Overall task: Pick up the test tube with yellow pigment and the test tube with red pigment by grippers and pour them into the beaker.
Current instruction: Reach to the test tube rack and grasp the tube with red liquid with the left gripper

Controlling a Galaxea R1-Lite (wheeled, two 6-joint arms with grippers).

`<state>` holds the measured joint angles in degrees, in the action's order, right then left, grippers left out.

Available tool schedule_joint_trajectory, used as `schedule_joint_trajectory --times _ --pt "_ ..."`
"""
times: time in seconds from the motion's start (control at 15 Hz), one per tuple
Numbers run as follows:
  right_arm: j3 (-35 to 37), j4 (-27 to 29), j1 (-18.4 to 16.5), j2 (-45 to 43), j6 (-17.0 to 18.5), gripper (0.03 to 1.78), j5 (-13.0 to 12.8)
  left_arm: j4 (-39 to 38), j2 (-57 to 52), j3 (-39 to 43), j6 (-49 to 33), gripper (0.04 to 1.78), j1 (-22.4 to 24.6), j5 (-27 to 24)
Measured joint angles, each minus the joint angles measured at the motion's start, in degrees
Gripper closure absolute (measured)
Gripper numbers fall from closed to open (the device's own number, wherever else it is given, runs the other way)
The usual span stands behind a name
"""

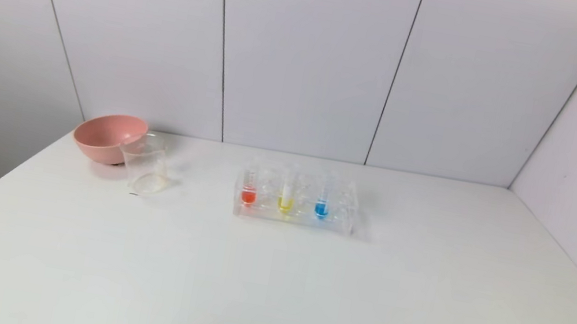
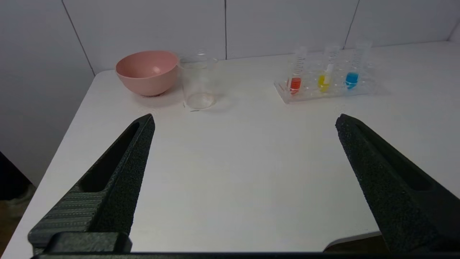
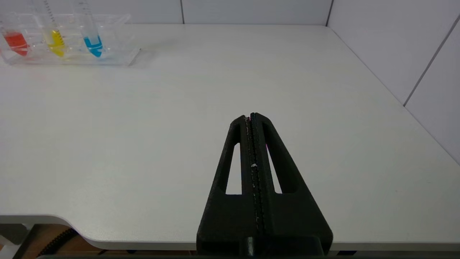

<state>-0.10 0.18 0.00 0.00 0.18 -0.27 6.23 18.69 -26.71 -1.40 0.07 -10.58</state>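
White table (image 1: 301, 293), wide bare stretch across the near half; walls at the far edge and along the right edge, open drop on the left edge. Near edge with rounded corner visible below the right gripper.

Clear tube rack (image 1: 340, 218) standing mid-table toward the far side, well away from every edge. Three tubes upright in it, in a row: test tube with red pigment (image 1: 249, 189) leftmost, test tube with yellow pigment (image 1: 287, 197) in the middle, blue-liquid tube (image 1: 322, 203) to the right. Slim clear tubes, faint graduation marks, a little colour at each bottom.

Beaker (image 1: 147, 165) far left, clear, upright, nothing visible inside, just beside the pink bowl (image 1: 108, 136), partly overlapping it in the head view; contact unclear.

Left gripper (image 2: 244, 120) near the left near edge, fingers (image 2: 118, 169) spread wide, nothing between them; beaker and rack both well beyond the tips, far side.

Right gripper (image 3: 250, 116) over the near edge on the right, fingers pressed together, holding nothing; rack well apart, far and to the left.
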Motion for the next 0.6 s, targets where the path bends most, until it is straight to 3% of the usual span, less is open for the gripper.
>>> schedule_joint_trajectory --times 0.6 --pt "0.0 0.0 0.0 0.0 0.0 1.70 0.0 -24.1 39.4 -12.0 -1.4 0.06 -2.6 -0.6"
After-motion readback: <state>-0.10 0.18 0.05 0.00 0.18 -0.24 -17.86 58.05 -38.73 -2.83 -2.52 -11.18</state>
